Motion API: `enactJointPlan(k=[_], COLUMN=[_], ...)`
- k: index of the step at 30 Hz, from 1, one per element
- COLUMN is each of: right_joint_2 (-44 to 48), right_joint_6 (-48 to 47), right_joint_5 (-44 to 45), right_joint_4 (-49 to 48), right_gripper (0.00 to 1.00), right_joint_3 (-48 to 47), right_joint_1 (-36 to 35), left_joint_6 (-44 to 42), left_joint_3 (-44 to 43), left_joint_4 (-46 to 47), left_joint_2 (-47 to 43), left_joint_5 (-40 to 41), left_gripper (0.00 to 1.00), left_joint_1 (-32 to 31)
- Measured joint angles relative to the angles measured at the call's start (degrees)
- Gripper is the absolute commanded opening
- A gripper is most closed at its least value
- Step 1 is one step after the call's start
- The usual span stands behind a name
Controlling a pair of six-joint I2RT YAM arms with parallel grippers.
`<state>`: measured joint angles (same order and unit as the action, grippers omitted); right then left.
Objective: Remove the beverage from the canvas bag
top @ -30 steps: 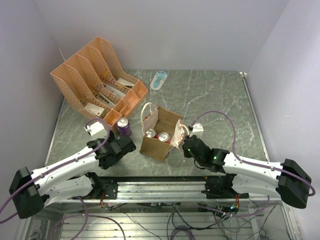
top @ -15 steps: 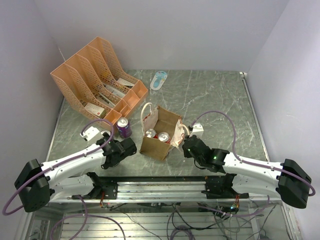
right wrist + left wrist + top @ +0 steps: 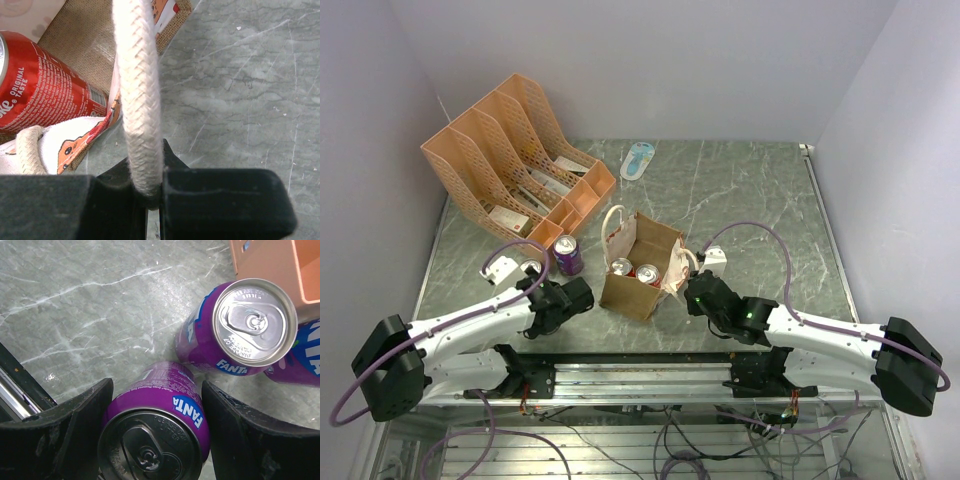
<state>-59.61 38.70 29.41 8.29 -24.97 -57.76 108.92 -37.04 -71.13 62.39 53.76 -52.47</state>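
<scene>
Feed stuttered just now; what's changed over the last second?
The left arm swung its elbow inward; the left gripper barely shifted, shut on a purple can. Unchanged: the right gripper clamped on the handle of the bag, two red cans inside, two other purple cans beside the rack.

You have a coarse tan woven-cloth canvas bag [image 3: 625, 297] with a braided cream rope handle [image 3: 137, 100], a glossy purple printed can [image 3: 160, 405] with a bare brushed-metal lid [image 3: 147, 450], a matt orange plastic rack [image 3: 485, 150], and a smooth, polished, veined stone-look table [image 3: 750, 200].
</scene>
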Motion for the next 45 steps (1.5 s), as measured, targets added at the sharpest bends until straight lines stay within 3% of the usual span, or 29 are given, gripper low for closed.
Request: enactJointPlan(k=[3, 10, 12, 18, 30, 34, 39, 45], right_joint_2=[0.00, 0.00, 0.00, 0.00, 0.00, 0.00, 0.00, 0.00], right_joint_6=[0.00, 0.00, 0.00, 0.00, 0.00, 0.00, -0.17, -0.72], right_joint_5=[0.00, 0.02, 0.02, 0.02, 0.22, 0.24, 0.24, 0.37], right_joint_4=[0.00, 0.02, 0.02, 0.02, 0.02, 0.02, 0.07, 0.22], right_gripper=[0.06, 0.06, 0.06, 0.06, 0.06, 0.08, 0.24, 0.46], right_joint_3=[0.00, 0.00, 0.00, 0.00, -0.02, -0.02, -0.02, -0.02], right_joint_1=[-0.07, -0.07, -0.09, -0.13, -0.24, -0.28, -0.50, -0.68], left_joint_6=[0.02, 0.61, 0.57, -1.33, -10.62, -22.67, -43.69, -59.36], left_joint_3=[0.76, 0.87, 0.85, 0.83, -3.93, -5.62, -5.42, -6.10], left_joint_4=[0.48, 1.03, 1.03, 2.10, 2.14, 7.98, 24.02, 39.39], left_joint_2=[0.20, 2.99, 3.04, -0.17, -19.12, -27.47, -35.32, -30.12], left_joint_5=[-0.33, -0.81, -0.81, -0.83, -0.09, -0.35, -7.10, -19.12], left_gripper=[0.26, 0.91, 0.99, 1.00, 1.00, 1.00, 1.00, 0.93], left_joint_1=[0.00, 0.00, 0.00, 0.00, 0.00, 0.00, 0.02, 0.02])
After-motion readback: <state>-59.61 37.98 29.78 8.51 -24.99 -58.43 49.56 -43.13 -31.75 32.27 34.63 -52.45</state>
